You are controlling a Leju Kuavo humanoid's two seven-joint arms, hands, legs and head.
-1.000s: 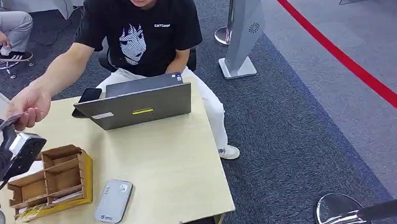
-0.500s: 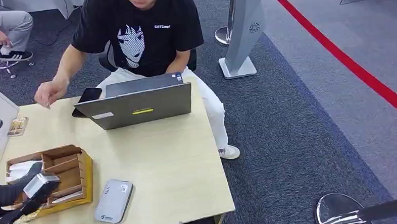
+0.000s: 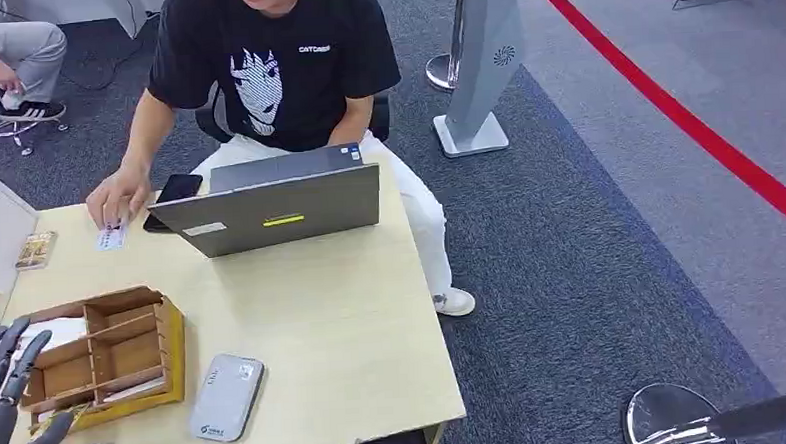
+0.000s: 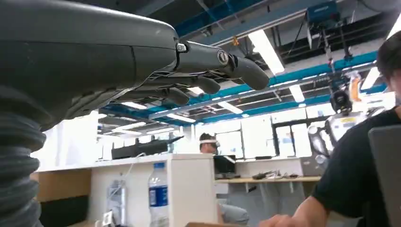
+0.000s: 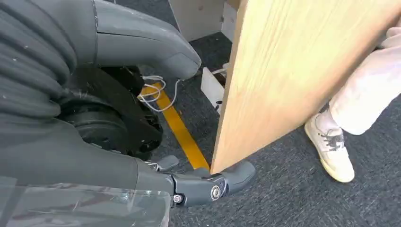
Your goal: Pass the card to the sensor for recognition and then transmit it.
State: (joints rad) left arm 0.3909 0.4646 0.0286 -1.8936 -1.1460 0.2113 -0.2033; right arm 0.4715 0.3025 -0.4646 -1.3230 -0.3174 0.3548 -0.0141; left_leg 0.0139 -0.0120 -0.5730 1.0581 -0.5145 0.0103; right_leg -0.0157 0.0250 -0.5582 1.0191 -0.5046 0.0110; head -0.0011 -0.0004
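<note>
The card [image 3: 111, 235] lies at the table's [image 3: 323, 315] far-left edge under a person's hand [image 3: 118, 197], well beyond the empty, spread left hand [image 3: 4, 399]; the right hand [image 5: 142, 118] hangs empty below the table.

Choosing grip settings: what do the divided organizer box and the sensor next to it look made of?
The organizer box looks like unfinished wood or thick cardboard: matte brown partitions, with a yellow outer side. The sensor looks like smooth grey plastic with rounded corners and a faint sheen, though painted metal is possible.
</note>
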